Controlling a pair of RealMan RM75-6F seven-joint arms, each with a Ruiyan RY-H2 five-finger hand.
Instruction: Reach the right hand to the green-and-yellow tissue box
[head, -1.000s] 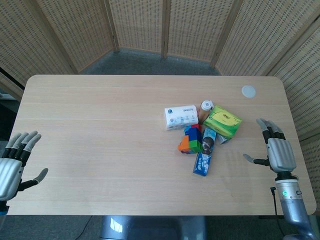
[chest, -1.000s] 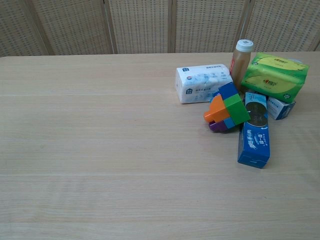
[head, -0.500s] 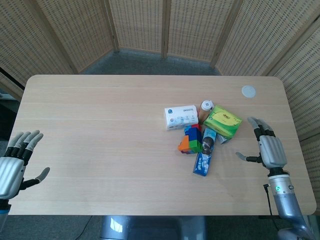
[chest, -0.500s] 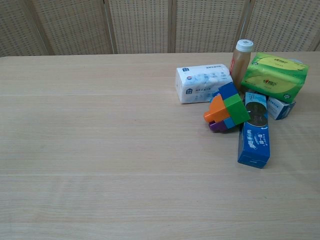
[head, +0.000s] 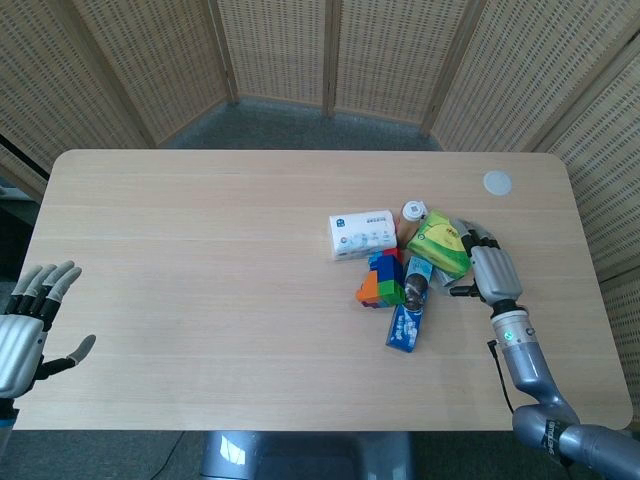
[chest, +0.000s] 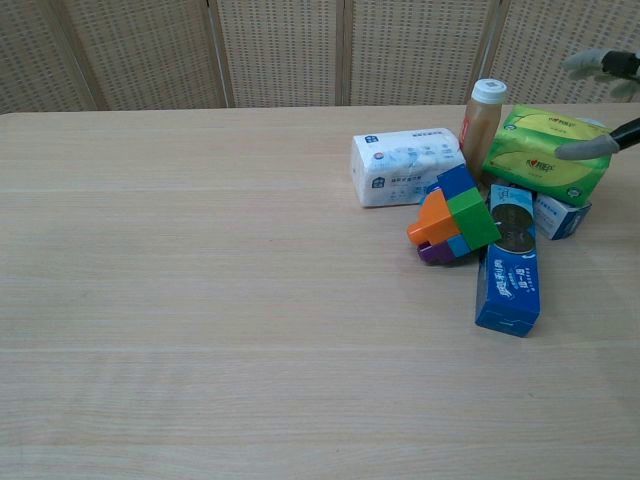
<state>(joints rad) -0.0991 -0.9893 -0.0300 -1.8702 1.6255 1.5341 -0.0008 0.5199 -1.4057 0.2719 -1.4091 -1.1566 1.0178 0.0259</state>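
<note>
Green-and-yellow tissue box (head: 443, 243): I count one, plus one white tissue pack (head: 362, 234), one bottle (head: 412, 213), one block cluster (head: 381, 281) and two blue boxes. They sit on my pale wooden table (head: 200, 300), ringed by wicker screens (head: 280, 50). My right hand (head: 488, 265), fingers spread and empty, is at the box's 4 o'clock (contact unclear). Left hand (head: 25, 330) open too.
</note>
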